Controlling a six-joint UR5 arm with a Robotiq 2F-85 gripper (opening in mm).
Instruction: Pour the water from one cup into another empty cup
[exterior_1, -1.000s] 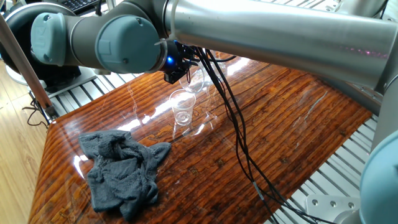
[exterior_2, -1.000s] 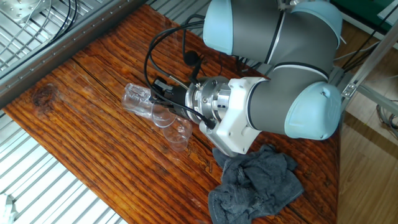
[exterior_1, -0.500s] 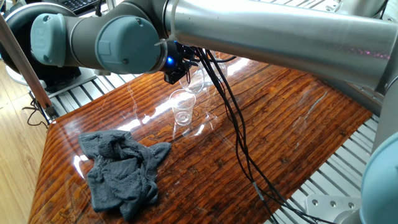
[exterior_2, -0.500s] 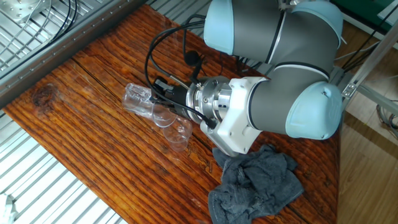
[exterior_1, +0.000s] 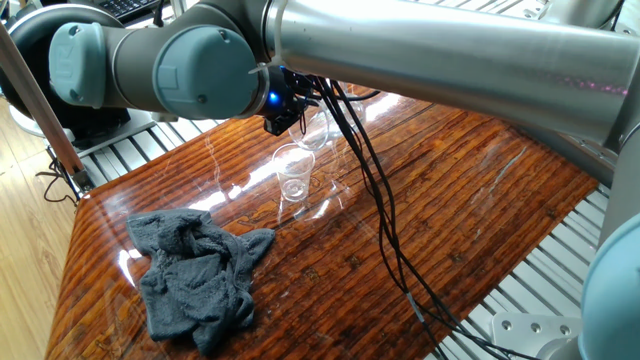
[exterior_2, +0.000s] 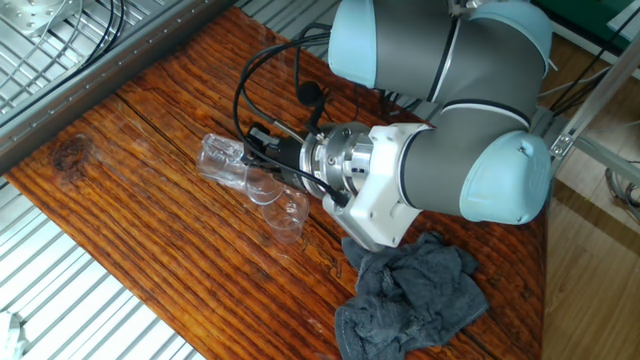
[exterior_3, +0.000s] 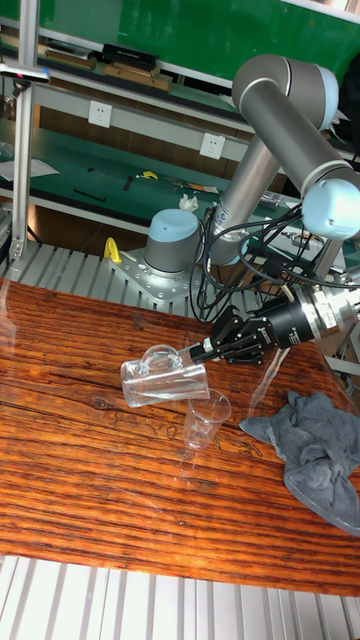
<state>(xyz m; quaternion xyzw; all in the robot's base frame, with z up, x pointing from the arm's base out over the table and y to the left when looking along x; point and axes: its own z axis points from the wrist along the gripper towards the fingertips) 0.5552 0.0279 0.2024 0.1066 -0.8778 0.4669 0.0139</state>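
My gripper (exterior_3: 192, 352) is shut on the larger clear cup (exterior_3: 162, 376), holding it tipped on its side well above the table. Its mouth points at the smaller clear cup (exterior_3: 206, 418), which stands upright right below the rim. In the other fixed view the tipped cup (exterior_2: 224, 160) juts out left of the gripper (exterior_2: 258, 152), with the small cup (exterior_2: 286, 212) beneath its mouth. In one fixed view the gripper (exterior_1: 284, 112) hides much of the large cup (exterior_1: 319, 129) behind the small cup (exterior_1: 294, 174). The water is too clear to make out in either cup.
A crumpled grey cloth (exterior_1: 196, 276) lies on the wooden table (exterior_1: 450, 200) near the small cup, on the arm's side (exterior_2: 412, 290). Black cables (exterior_1: 385, 230) hang from the wrist across the tabletop. Metal slats (exterior_2: 60, 300) border the table.
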